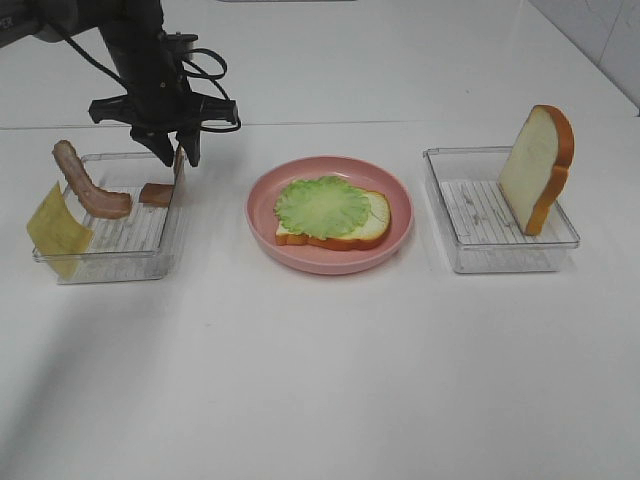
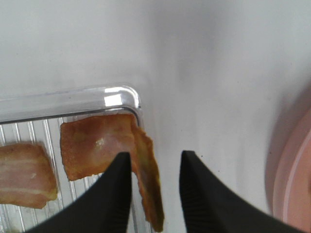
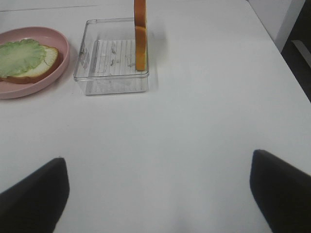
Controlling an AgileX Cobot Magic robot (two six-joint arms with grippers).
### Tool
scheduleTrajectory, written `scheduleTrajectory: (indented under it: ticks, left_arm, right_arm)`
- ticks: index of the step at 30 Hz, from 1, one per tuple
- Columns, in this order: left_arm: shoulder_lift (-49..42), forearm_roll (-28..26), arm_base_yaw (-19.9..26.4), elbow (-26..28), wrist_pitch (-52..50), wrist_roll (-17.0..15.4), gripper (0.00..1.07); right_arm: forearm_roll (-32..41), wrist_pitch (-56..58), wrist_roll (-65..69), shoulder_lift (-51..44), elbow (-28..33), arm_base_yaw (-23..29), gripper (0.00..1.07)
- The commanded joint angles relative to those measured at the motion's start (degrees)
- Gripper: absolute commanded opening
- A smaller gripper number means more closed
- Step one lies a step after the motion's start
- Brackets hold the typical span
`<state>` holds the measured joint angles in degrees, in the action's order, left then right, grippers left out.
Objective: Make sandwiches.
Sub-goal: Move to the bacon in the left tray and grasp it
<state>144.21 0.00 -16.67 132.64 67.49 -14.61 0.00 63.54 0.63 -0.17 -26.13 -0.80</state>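
A bread slice (image 1: 372,222) topped with ruffled green lettuce (image 1: 322,206) lies on the pink plate (image 1: 300,258). Two bacon strips and a yellow cheese square (image 1: 57,229) sit in the left clear tray (image 1: 120,262). One bacon strip (image 2: 97,145) bends up at the tray's corner wall. My left gripper (image 2: 155,191) straddles its upright end, its fingers narrowly apart; the strip touches one finger (image 2: 114,194), with a gap to the other. The other strip (image 1: 95,190) arches over the tray's far wall. Wide open, my right gripper (image 3: 160,194) hovers over bare table. A second bread slice (image 1: 537,167) stands upright in the right tray (image 1: 500,255).
The left arm (image 1: 150,60) comes down from the back left over the left tray's far right corner. The pink plate's rim (image 2: 291,184) lies close to the left gripper. White wall panels border the table at the back right.
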Motion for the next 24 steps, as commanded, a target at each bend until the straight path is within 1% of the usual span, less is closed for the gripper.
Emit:
scheduleTrajectory:
  ticks: [1, 2, 3, 13, 18, 24]
  left_arm:
    - [-0.06, -0.74, 0.11, 0.17, -0.57, -0.92, 0.12]
    - [-0.06, -0.92, 0.11, 0.17, -0.63, -0.92, 0.05]
    - [-0.06, -1.26, 0.11, 0.17, -0.69, -0.92, 0.00]
    - [-0.80, -1.72, 0.06, 0.17, -0.23, -0.92, 0.00]
    - [-3.50, -1.78, -0.06, 0.17, 0.40, -0.69, 0.00]
    - [-7.79, -4.93, -0.11, 0.17, 1.72, -0.17, 0.00]
  right_arm:
    - [-0.52, -0.57, -0.11, -1.95, 0.17, -0.17, 0.94]
    - [-0.52, -0.57, -0.11, -1.95, 0.17, -0.17, 0.94]
    - [-0.52, -0.57, -0.11, -1.95, 0.17, -0.17, 0.94]
    - [-0.52, -0.57, -0.11, -1.95, 0.17, -0.17, 0.94]
    - [-0.52, -0.57, -0.11, -1.95, 0.17, -0.17, 0.94]
    - [-0.52, -0.57, -0.11, -1.95, 0.17, -0.17, 0.94]
